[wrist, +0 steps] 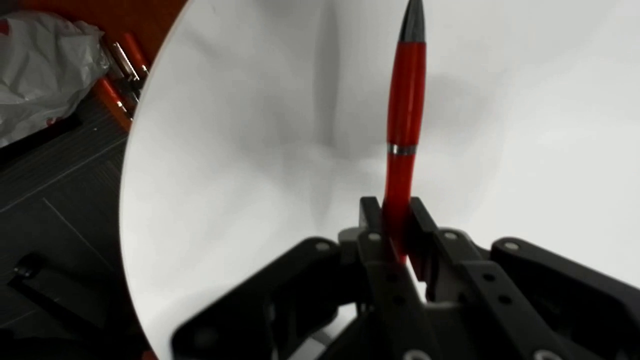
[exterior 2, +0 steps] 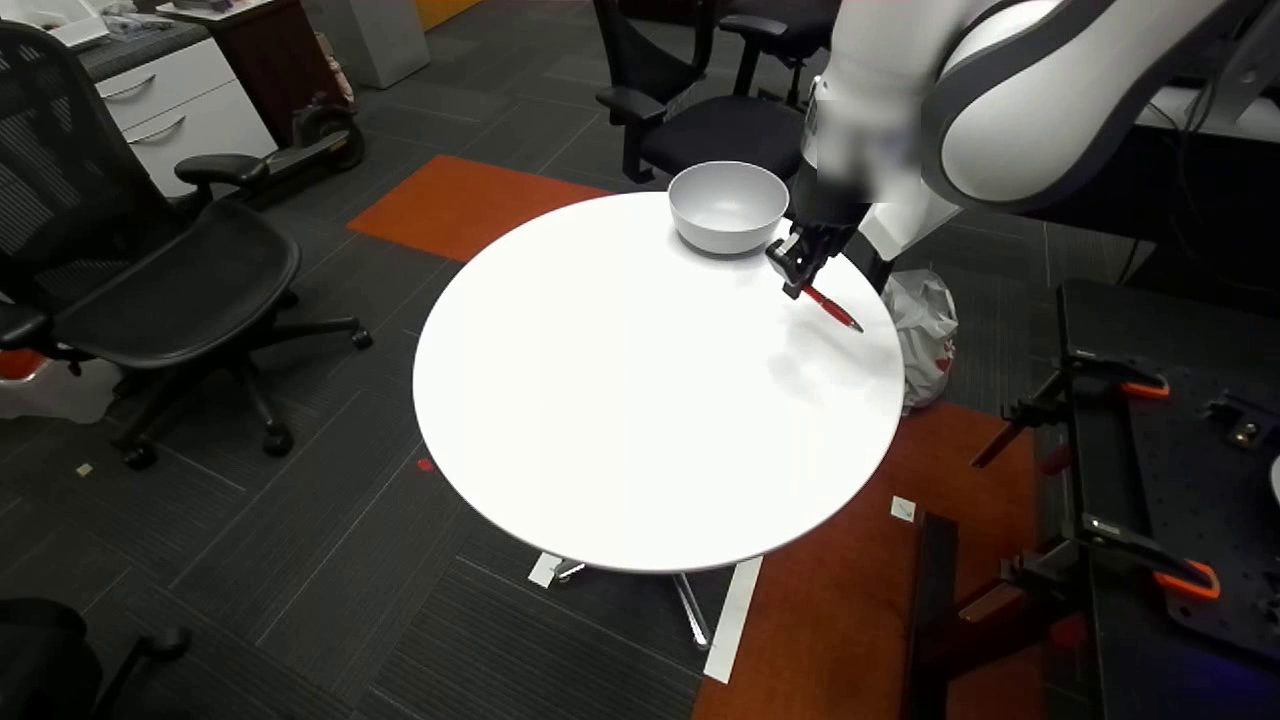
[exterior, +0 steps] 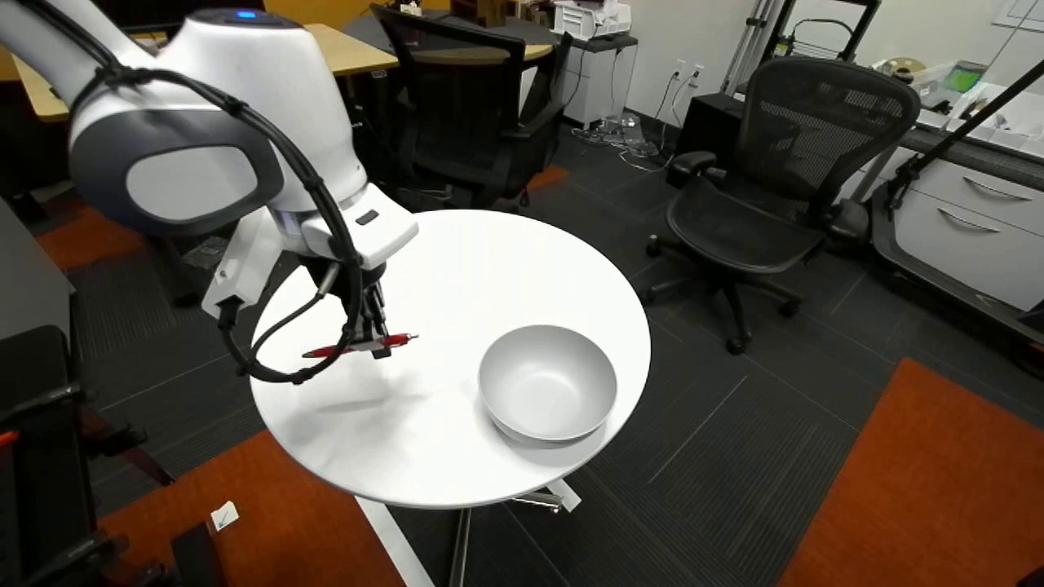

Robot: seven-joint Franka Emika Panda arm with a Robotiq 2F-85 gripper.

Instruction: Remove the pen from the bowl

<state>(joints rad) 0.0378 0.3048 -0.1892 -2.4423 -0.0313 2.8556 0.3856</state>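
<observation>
Wrist view: one red pen [wrist: 407,95], tip cut off at top edge, rear partly hidden, pinched by one gripper [wrist: 396,215]. Exterior view: one bowl [exterior: 548,379], lower centre; pen left, above one table [exterior: 440,448].

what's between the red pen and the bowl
In an exterior view, only a stretch of white tabletop shows between the red pen, held above the surface in the jaws, and the bowl.

bowl [exterior: 548,383] on table [exterior: 440,456] | pen [wrist: 404,120] in pincer [wrist: 396,220] | above table, outside bowl
</observation>
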